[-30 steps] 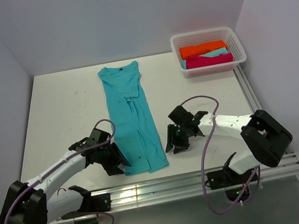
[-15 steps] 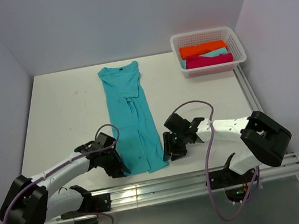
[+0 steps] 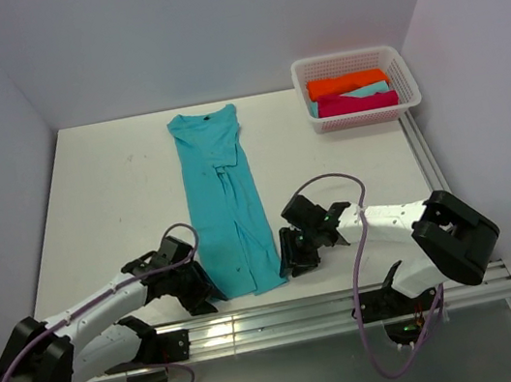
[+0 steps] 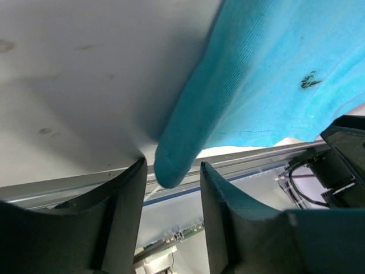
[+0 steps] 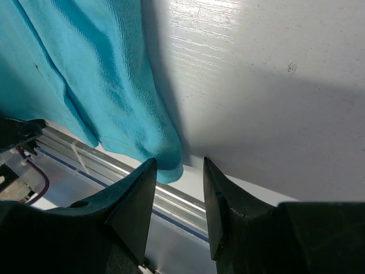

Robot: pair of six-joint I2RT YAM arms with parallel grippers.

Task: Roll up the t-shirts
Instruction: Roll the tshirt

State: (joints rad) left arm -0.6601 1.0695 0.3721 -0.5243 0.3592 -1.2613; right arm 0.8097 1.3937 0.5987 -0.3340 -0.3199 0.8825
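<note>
Top external: fixed high behind both arm bases, angled down and forward. Wide view, takes in the whole tabletop (image 3: 119, 194), both arms and the white lattice basket (image 3: 352, 62) at far right.

Left wrist: very close and low at the tabletop's near edge, looking past the left hand (image 4: 171, 171) at the turquoise t-shirt (image 4: 274, 74), near-left hem corner.

Right wrist: equally close, right hand (image 5: 179, 165) framing the near-right hem corner.

Shared: all 3 views hold that hem and the metal rail (image 3: 286, 315) beside it.

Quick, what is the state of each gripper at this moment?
Left gripper: open, straddling the near left corner of the turquoise t-shirt, not clamped.
Right gripper: open, straddling the near right corner of it.
</note>
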